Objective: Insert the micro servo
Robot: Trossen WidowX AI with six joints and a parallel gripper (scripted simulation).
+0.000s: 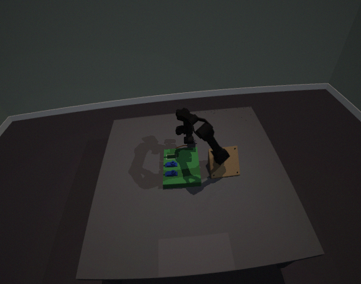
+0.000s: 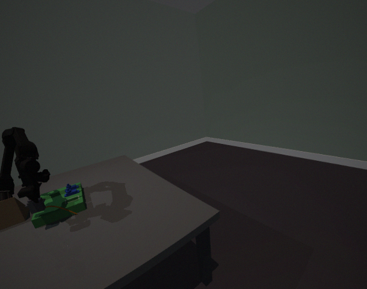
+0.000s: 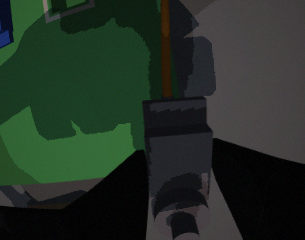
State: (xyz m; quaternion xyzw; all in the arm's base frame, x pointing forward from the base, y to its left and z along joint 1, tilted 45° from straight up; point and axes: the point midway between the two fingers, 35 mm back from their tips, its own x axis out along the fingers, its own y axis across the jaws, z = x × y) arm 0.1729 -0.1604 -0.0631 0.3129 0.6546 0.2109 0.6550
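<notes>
Presently, loose micro servo (image 1: 189, 144) (image 2: 36, 206) (image 3: 178, 155): grey body held off the pocket; at the deck's edge nearest the cable; exact height cannot be told.
Output shaft (image 3: 184, 224): seen on the side facing the wrist camera.
Cable (image 1: 181, 146) (image 2: 61, 208) (image 3: 166, 50): orange; extended from one end of the servo along the deck's edge; not lying in the side notch.
Gripper (image 1: 188, 139) (image 2: 35, 201) (image 3: 176, 152): closed on the servo, with dark fingers seen to either side in the wrist view.
Marked pocket (image 1: 171, 157) (image 2: 72, 200) (image 3: 69, 11): pale-outlined; unfilled; apart from the servo.
Deck (image 1: 188, 181) (image 2: 58, 214) (image 3: 82, 157): green; crossed by the arm's shadow; two blue servos (image 1: 171, 173) (image 2: 71, 190) seated in a row with the pocket.
Base plate (image 1: 234, 169) (image 2: 6, 214): tan; set beside the deck; the arm mounted on it.
Table (image 1: 190, 210) (image 2: 165, 224) (image 3: 262, 90): grey; deck and plate borne on it.
</notes>
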